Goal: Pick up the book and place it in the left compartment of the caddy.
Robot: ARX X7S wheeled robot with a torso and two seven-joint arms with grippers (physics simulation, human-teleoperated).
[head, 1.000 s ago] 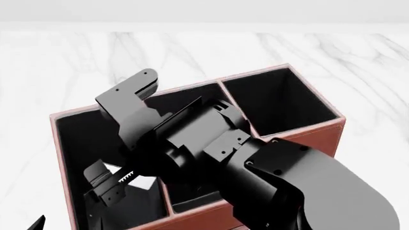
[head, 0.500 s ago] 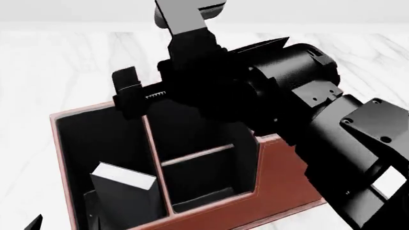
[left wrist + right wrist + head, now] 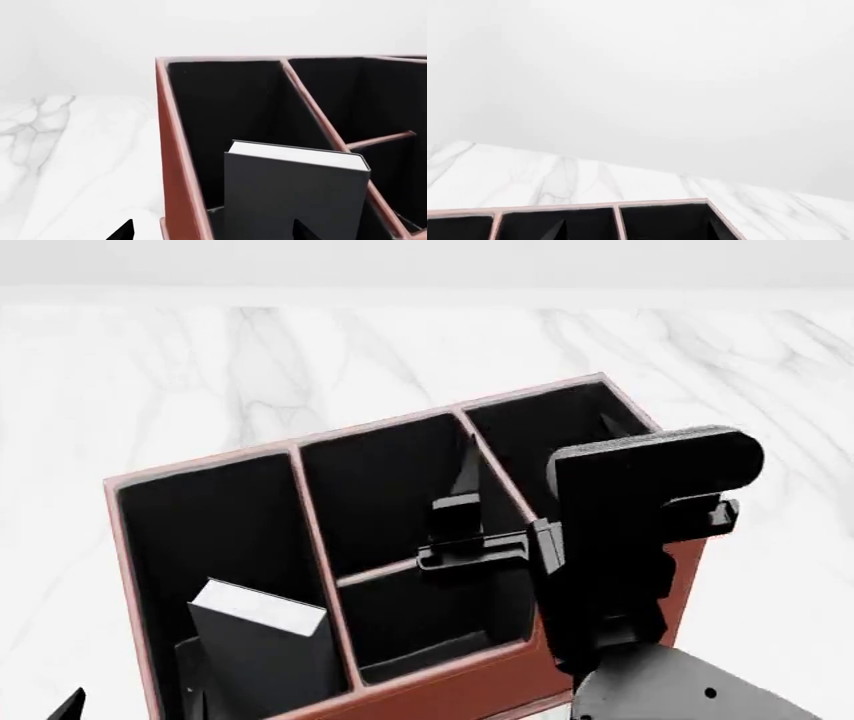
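Right gripper [image 3: 470,508] (jaws apart, empty) has swung rightward over the caddy [image 3: 607,540].

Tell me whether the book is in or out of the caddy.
In. The book stands roughly upright inside the left compartment of the caddy, white page edges up, no end effector holding it.

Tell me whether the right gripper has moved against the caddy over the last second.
Yes. The right gripper has left the book in the left compartment, rising then swinging rightward across the caddy to above its middle section.
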